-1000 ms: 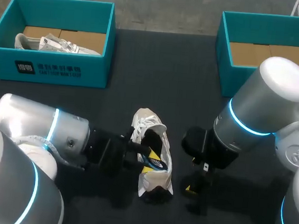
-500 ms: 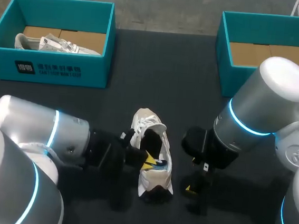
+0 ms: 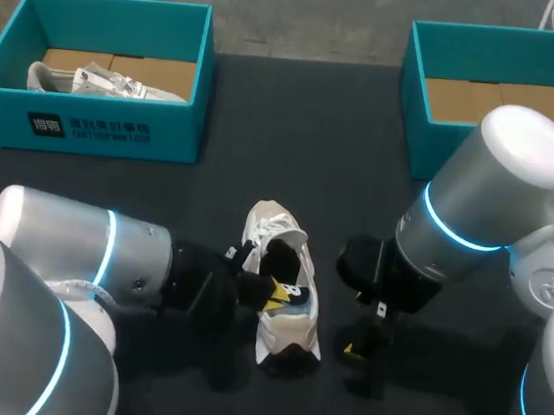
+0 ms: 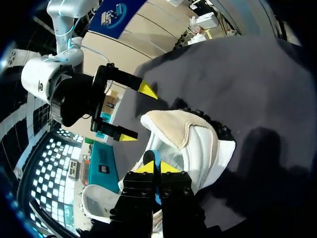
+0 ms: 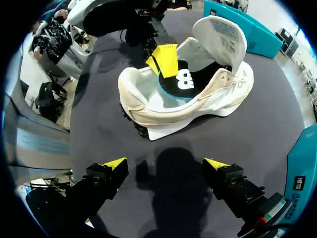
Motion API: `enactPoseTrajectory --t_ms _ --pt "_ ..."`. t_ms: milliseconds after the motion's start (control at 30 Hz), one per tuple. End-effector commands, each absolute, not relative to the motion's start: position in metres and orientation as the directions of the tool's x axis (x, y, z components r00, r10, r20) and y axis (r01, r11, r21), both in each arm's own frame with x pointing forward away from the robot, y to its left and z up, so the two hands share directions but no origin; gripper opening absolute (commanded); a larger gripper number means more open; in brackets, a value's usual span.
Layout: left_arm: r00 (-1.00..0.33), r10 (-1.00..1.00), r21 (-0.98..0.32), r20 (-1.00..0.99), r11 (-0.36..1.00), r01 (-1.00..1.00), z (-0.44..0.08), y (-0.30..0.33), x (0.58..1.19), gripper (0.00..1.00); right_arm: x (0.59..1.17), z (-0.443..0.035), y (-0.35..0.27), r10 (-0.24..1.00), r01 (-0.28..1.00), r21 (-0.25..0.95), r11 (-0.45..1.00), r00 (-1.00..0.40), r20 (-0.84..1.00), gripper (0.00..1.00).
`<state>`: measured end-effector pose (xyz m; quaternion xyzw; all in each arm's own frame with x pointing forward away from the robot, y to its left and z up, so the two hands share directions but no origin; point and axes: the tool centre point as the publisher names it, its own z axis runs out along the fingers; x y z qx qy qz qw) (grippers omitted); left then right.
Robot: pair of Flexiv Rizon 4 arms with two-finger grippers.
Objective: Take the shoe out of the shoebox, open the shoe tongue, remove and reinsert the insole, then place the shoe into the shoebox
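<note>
Left claw (image 4: pixel 158 167) is pinched shut on the blue edge of the black insole (image 5: pixel 184 82), inside the white sneaker (image 3: pixel 283 296) on the counter (image 3: pixel 356 205); right claw (image 5: pixel 166 164) gapes empty just beside it. Judgement: push the insole down and forward into the shoe and let go, slow and low, with the right claw steadying the sole. White lettering marks the insole and the far left shoebox (image 3: pixel 88 129); not transcribed.

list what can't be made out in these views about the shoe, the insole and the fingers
- front of the insole: right wrist view, under the tongue; head view, inside the shoe.
- insole at the grip: left wrist view, only a blue edge shows between the left fingers.
- right fingers: head view, mostly behind the right arm.
- second shoe: head view, lower part behind the left shoebox wall.
</note>
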<state>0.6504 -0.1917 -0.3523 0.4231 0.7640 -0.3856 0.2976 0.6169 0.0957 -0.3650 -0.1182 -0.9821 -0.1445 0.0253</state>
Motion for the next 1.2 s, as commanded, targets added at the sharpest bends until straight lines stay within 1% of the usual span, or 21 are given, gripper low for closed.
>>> enactPoseTrajectory --t_ms 33,67,100,133,200,300,367,433,967,1133,1200 --pt "-0.508 0.412 -0.407 -0.756 0.311 0.859 -0.348 -0.191 0.65 0.0 0.616 -0.366 0.097 0.227 0.24 0.276 0.931 -0.971 0.081 1.0" --pt "-0.524 0.408 -0.43 -0.748 0.303 0.85 -0.346 -0.19 0.648 0.19 0.616 -0.366 0.097 0.227 0.24 0.276 0.931 -0.971 0.081 1.0" --pt "-0.533 0.406 -0.445 -0.742 0.297 0.845 -0.345 -0.19 0.647 0.31 0.616 -0.366 0.097 0.227 0.24 0.276 0.931 -0.971 0.081 1.0" --pt "-0.549 0.403 -0.468 -0.733 0.287 0.836 -0.344 -0.189 0.645 0.37 0.616 -0.366 0.097 0.227 0.24 0.276 0.931 -0.971 0.081 1.0" --pt "-0.562 0.396 -0.487 -0.726 0.282 0.827 -0.341 -0.188 0.645 0.41 0.616 -0.366 0.097 0.227 0.24 0.276 0.931 -0.971 0.081 1.0" --pt "-0.588 0.378 -0.528 -0.715 0.26 0.809 -0.334 -0.184 0.645 0.43 0.616 -0.366 0.097 0.227 0.24 0.276 0.931 -0.971 0.081 1.0" --pt "-0.6 0.372 -0.545 -0.709 0.251 0.8 -0.33 -0.182 0.646 0.41 0.616 -0.366 0.097 0.227 0.24 0.276 0.931 -0.971 0.081 1.0" --pt "-0.608 0.371 -0.559 -0.701 0.243 0.793 -0.326 -0.18 0.645 0.42 0.616 -0.366 0.097 0.227 0.24 0.276 0.931 -0.971 0.081 1.0" --pt "-0.597 0.419 -0.553 -0.684 0.237 0.799 -0.319 -0.17 0.637 0.41 0.616 -0.366 0.097 0.227 0.24 0.276 0.931 -0.971 0.081 1.0" --pt "-0.615 0.412 -0.554 -0.673 0.27 0.787 -0.317 -0.167 0.639 0.4 0.616 -0.366 0.097 0.227 0.24 0.276 0.931 -0.971 0.081 1.0" --pt "-0.623 0.412 -0.559 -0.666 0.279 0.781 -0.315 -0.165 0.639 0.39 0.616 -0.366 0.097 0.227 0.24 0.276 0.931 -0.971 0.081 1.0"
